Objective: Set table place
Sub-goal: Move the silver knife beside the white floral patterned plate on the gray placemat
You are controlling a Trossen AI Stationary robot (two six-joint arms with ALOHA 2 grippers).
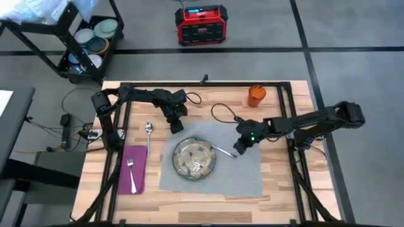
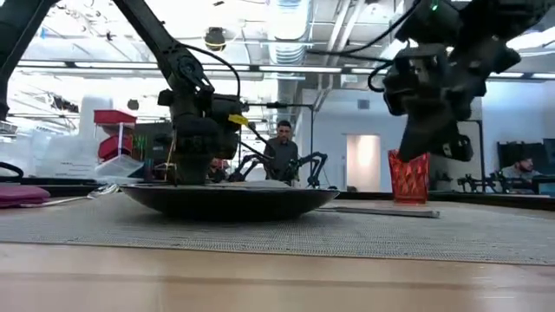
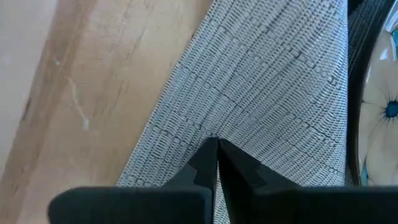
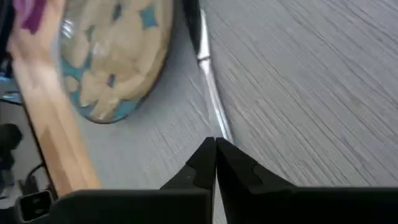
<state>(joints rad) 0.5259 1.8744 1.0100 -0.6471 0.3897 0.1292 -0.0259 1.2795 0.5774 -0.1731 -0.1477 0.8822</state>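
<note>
No legible writing; red case unreadable.

Probably a robotics lab: exposed ceiling ducts, other robot arms behind

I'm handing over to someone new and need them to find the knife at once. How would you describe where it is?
Start from the grey mat in the middle of the wooden table. On it sits the round patterned plate; the knife is the thin steel piece lying on the mat at the plate's right edge, under the right gripper. The fork lies on the magenta napkin and the spoon on bare wood, both left of the mat.
</note>
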